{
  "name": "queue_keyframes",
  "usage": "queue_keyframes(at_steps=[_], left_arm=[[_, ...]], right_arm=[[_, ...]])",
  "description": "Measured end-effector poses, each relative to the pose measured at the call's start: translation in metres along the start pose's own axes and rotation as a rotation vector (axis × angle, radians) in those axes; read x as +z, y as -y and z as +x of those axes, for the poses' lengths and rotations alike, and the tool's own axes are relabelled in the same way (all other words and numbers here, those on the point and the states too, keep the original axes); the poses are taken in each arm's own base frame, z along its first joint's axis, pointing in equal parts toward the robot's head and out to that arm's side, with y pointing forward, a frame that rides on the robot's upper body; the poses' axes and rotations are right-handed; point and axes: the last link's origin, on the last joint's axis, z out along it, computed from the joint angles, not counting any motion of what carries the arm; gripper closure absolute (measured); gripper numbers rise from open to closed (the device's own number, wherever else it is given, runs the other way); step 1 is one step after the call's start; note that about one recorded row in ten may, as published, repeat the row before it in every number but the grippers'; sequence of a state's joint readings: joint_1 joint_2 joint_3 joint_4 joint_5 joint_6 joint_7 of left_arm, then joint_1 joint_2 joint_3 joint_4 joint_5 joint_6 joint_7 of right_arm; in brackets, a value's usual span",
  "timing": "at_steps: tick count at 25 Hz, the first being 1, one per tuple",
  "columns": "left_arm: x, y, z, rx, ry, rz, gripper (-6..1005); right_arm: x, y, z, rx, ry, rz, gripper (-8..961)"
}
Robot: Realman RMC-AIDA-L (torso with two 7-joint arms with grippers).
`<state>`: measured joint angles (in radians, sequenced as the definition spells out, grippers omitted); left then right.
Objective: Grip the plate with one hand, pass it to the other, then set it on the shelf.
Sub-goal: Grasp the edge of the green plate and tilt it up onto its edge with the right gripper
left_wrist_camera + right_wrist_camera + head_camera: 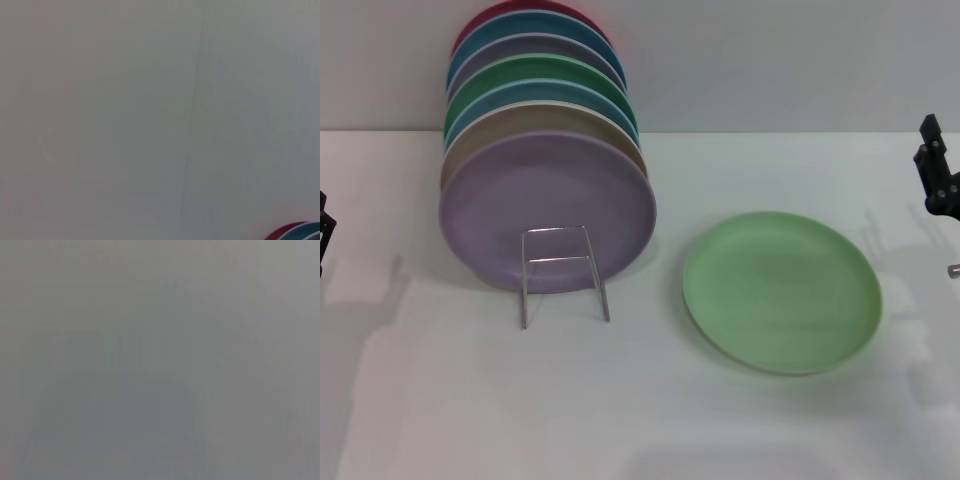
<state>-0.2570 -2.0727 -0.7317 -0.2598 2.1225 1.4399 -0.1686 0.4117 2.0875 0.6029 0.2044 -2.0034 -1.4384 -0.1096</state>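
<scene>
The light pastel-green plate (782,290) lies flat on the white table, right of centre. The silver wire shelf (563,272) stands to its left, its front loop free, with several coloured plates standing in it behind. My right gripper (940,180) is at the right edge of the head view, apart from the plate. My left gripper (325,232) just shows at the left edge, far from the plate. Neither wrist view shows its own fingers.
A lavender-purple plate (548,208) is the frontmost in the rack, with tan, blue, emerald-green (535,72) and red ones behind. The left wrist view shows a wall and the rims of a red and a blue plate (295,231). The white table (640,400) spreads in front.
</scene>
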Motion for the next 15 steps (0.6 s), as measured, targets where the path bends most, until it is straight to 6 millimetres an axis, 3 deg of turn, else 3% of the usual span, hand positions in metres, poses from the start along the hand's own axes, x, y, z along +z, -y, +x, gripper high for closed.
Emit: queue_keyframes(at_steps=[15], left_arm=[[0.011, -0.005, 0.003, 0.003, -0.017, -0.03, 165]], right_arm=[[0.015, -0.007, -0.002, 0.026, -0.005, 0.01, 398]])
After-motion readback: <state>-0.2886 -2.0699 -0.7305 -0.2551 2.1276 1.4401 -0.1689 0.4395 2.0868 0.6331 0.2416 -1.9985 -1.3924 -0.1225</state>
